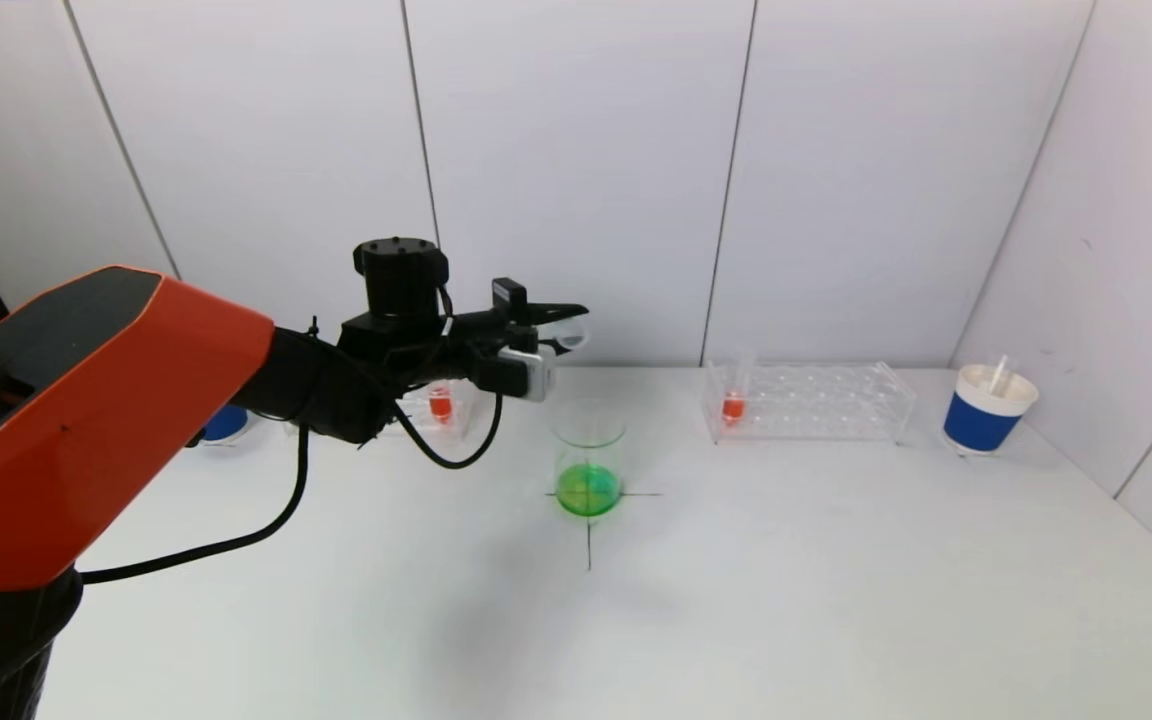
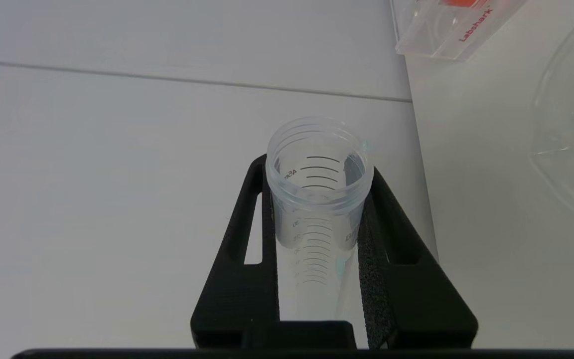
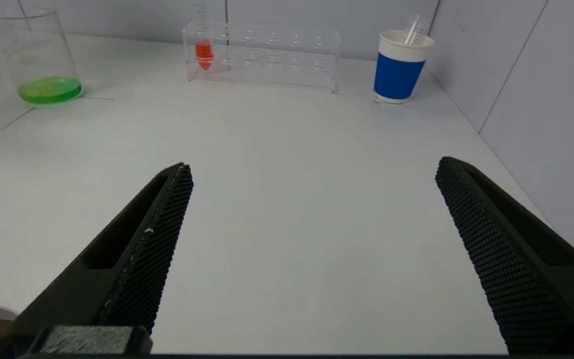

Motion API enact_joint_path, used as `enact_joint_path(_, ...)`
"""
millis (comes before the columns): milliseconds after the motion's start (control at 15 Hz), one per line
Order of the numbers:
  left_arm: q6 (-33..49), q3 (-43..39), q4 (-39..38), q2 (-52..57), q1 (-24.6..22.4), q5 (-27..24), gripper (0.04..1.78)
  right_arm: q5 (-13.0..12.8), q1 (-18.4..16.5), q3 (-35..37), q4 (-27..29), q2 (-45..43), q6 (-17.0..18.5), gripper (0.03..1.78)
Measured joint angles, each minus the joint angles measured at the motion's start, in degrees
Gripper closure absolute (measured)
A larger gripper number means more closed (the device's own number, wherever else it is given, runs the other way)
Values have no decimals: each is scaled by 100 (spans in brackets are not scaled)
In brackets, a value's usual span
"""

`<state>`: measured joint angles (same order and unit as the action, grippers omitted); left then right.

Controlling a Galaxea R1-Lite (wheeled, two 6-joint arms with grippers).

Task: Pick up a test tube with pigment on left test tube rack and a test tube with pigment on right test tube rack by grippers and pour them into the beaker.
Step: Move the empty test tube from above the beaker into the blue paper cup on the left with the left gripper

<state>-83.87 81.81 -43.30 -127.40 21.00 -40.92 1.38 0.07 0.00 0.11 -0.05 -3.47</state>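
Observation:
My left gripper (image 1: pixel 566 325) is shut on a clear test tube (image 1: pixel 573 340), held tipped on its side above and just behind the beaker (image 1: pixel 588 460). In the left wrist view the gripper (image 2: pixel 316 167) grips the tube (image 2: pixel 317 199), which looks empty apart from a faint bluish trace. The glass beaker holds green liquid, also in the right wrist view (image 3: pixel 38 55). The left rack (image 1: pixel 441 405) holds an orange-filled tube. The right rack (image 1: pixel 816 400) holds an orange-filled tube (image 1: pixel 733 405) at its left end. My right gripper (image 3: pixel 314 164) is open and empty, well above the table, outside the head view.
A blue paper cup (image 1: pixel 986 410) with a tube in it stands at the far right near the wall. Another blue cup (image 1: pixel 226 422) sits behind my left arm. A black cross marks the table under the beaker. Walls close the back and right.

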Motion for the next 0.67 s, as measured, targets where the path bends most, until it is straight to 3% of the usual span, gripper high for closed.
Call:
enact_joint_path(333,1169,68,282,382,2,1193,136,0,2,0,-1,0,0,4)
enact_joint_path(667,2444,380,730,675,10,1940,136,-1,-2,0,0,0,0,4)
